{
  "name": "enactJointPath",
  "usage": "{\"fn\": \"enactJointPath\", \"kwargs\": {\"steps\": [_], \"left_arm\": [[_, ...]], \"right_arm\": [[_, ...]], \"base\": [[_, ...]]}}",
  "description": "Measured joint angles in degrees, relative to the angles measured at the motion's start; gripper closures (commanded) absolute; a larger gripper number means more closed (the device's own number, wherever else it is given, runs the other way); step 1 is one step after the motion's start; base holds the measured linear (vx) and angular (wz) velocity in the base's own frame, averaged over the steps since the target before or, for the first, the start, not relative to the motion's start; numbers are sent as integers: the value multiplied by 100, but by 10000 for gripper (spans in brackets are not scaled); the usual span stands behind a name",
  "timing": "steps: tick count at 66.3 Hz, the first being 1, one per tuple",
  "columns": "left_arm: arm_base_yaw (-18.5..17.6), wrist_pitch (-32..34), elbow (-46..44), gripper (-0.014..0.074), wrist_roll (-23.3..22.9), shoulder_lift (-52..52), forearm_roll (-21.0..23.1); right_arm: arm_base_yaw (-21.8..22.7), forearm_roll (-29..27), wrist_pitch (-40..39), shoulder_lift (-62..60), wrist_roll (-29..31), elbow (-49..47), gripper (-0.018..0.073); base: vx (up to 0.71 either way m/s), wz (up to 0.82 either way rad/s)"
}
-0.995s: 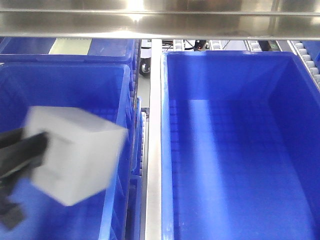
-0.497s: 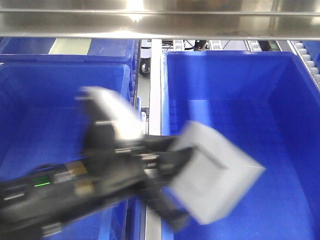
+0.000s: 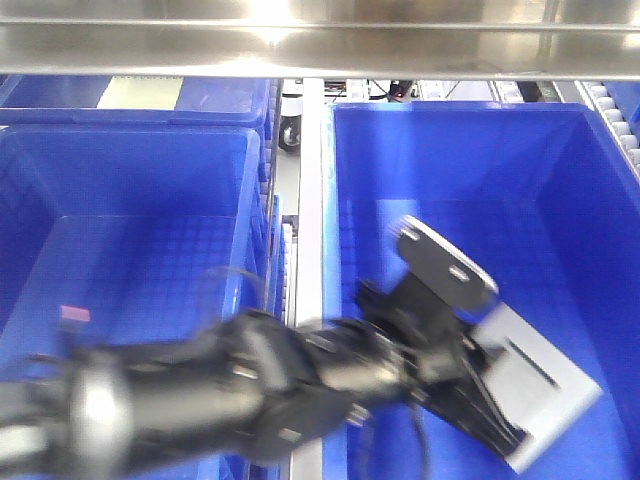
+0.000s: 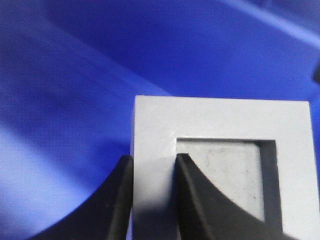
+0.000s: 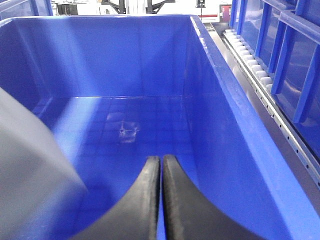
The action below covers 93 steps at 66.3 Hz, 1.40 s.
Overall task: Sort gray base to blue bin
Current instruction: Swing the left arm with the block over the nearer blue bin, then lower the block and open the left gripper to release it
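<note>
left end effector [image 4: 152, 195] clamping gray base [image 4: 220, 130] wall, inside blue bin [image 3: 600, 200]

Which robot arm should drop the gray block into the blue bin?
The left one. Its claw already pinches the gray base by one wall, over the blue bin. The right claw is shut and empty.

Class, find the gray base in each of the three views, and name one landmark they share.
Front view: gray base lower right, inside the right blue bin.
Left wrist view: gray base lower right, its wall pinched by the left end effector.
Right wrist view: probably the blurred gray shape, lower left.
Shared landmark: the blue bin.
</note>
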<state>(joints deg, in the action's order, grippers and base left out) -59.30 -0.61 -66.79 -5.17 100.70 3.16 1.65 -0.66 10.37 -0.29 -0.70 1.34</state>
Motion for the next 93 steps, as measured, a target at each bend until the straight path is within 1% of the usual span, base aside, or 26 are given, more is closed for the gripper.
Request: {"fn": "enactJointPath", "kwargs": {"steps": [13, 21, 36, 53, 68, 73, 79, 86, 93], "left_arm": [[-68, -26, -150, 498, -7, 563, 0], [-68, -179, -150, 472, -36, 775, 22], [-68, -370, -150, 416, -45, 833, 16], [-68, -379, -168, 318, -52, 833, 21], [-68, -352, -185, 303, -52, 833, 21], [-68, -371, -185, 309, -52, 820, 21], [-68, -541, -185, 342, -52, 705, 21], [-68, -884, -185, 441, -52, 403, 21], [-73, -1195, -185, 592, -52, 32, 21]], "right_arm": [[0, 0, 0, 0, 0, 0, 564], [0, 0, 0, 0, 0, 0, 564], [0, 0, 0, 0, 0, 0, 564], [0, 0, 0, 0, 0, 0, 564], [0, 0, 0, 0, 0, 0, 564], [0, 0, 0, 0, 0, 0, 564], [0, 0, 0, 0, 0, 0, 564], [0, 0, 0, 0, 0, 0, 564], [0, 0, 0, 0, 0, 0, 564]], "base": [[0, 0], [0, 0], [0, 0], [0, 0], [0, 0], [0, 0], [0, 0], [0, 0], [0, 0]]}}
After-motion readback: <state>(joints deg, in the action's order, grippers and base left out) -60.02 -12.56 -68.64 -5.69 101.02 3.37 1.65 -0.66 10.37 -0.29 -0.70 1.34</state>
